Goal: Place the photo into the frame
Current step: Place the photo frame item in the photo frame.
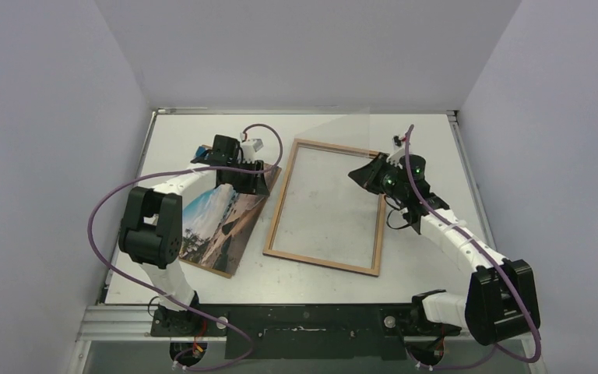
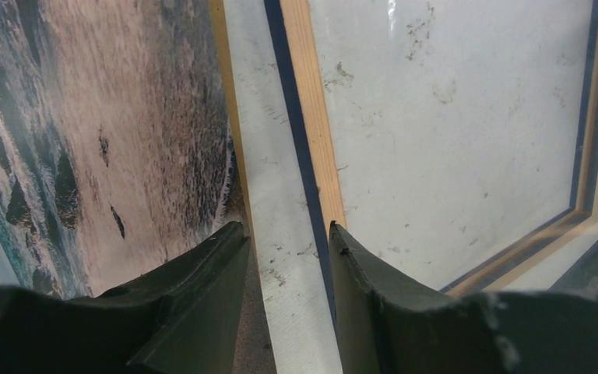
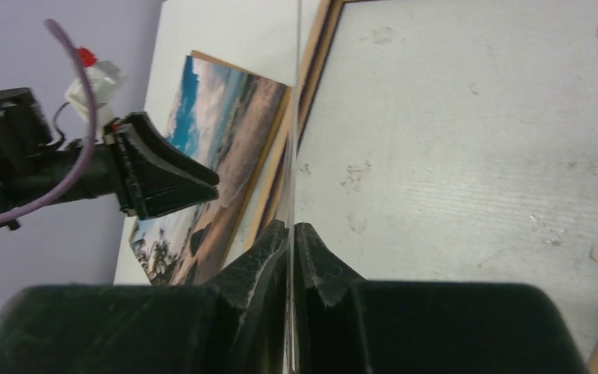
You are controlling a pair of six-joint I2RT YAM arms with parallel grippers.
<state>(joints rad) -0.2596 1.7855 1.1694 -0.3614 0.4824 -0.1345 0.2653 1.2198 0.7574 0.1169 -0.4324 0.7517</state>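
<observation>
From above, the frame [image 1: 321, 262] lies flat in the middle of the worktop [image 1: 187, 132], wood-brown side up, with bare surface showing through it. The photo [image 1: 214, 218] lies picture side up just left of the frame, outside it. The left gripper [image 1: 261, 185] sits over the photo's upper right end. The right gripper [image 1: 356, 175] is at the upper right of the frame, and a faint clear pane [image 1: 335, 136] rises from it above the frame's top edge.

In the left wrist view, the left gripper's fingers [image 2: 218, 257] stand apart. Only a strip of bare worktop shows between them, so it is released and grasps nothing. The left-hand finger is at the photo's edge, and the right-hand one is at the frame's wooden rail, whose outer edge is dark blue. The photo rests on a brown board [image 2: 224, 86], whose edge shows as a thin strip beside the print.

In the right wrist view, the right gripper's fingers are clenched on the thin edge of the clear pane, which stands upright and runs up the picture. The left gripper is at the left, over the photo.
</observation>
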